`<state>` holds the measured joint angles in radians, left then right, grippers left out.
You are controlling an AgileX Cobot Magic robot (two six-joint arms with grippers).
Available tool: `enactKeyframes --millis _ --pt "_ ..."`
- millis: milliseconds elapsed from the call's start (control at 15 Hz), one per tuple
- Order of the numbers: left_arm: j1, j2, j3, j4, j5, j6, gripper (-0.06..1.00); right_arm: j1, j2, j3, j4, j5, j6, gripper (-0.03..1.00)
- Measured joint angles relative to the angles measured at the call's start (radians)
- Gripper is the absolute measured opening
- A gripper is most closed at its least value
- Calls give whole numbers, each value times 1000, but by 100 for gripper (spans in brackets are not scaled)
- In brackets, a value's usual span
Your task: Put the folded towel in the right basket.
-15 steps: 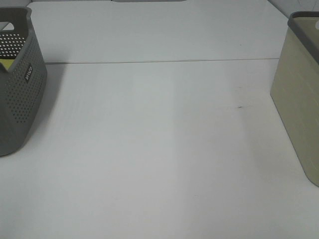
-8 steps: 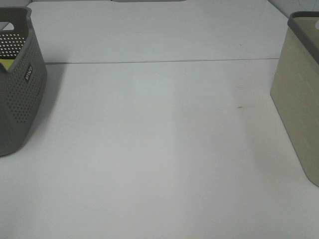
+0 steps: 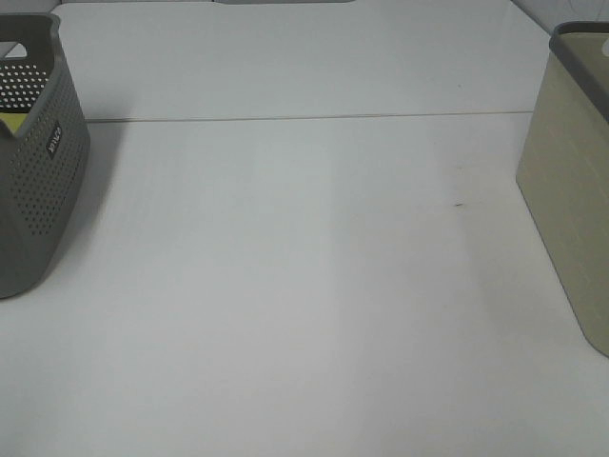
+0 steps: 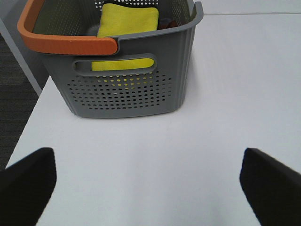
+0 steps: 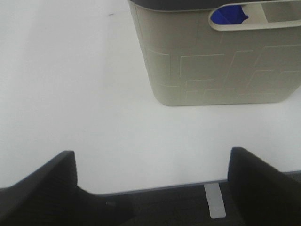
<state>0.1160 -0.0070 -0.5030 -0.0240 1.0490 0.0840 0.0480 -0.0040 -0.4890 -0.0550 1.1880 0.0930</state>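
Note:
A folded yellow towel [image 4: 128, 18] lies inside the grey perforated basket [image 4: 131, 89] with an orange handle; a sliver of it shows in the exterior view [image 3: 9, 122], at the far left [image 3: 38, 190]. The beige right basket [image 3: 571, 190] stands at the right edge and takes up the upper right of the right wrist view [image 5: 216, 61]. My left gripper [image 4: 150, 188] is open and empty, short of the grey basket. My right gripper [image 5: 150, 188] is open and empty, short of the beige basket. Neither gripper shows in the exterior view.
Something blue [image 5: 228, 15] shows through the beige basket's handle slot. The white table [image 3: 304, 286] has a seam across the back. The table's edge lies close under my right gripper, with dark floor [image 5: 164, 207] beyond it.

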Motion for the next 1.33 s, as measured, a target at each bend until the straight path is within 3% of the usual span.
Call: enactKeyframes --millis 200,1333 --pt "0 0 0 0 0 0 99 0 0 29 0 -63 0 84" --pt "0 0 0 0 0 0 99 0 0 30 0 -70 0 84"
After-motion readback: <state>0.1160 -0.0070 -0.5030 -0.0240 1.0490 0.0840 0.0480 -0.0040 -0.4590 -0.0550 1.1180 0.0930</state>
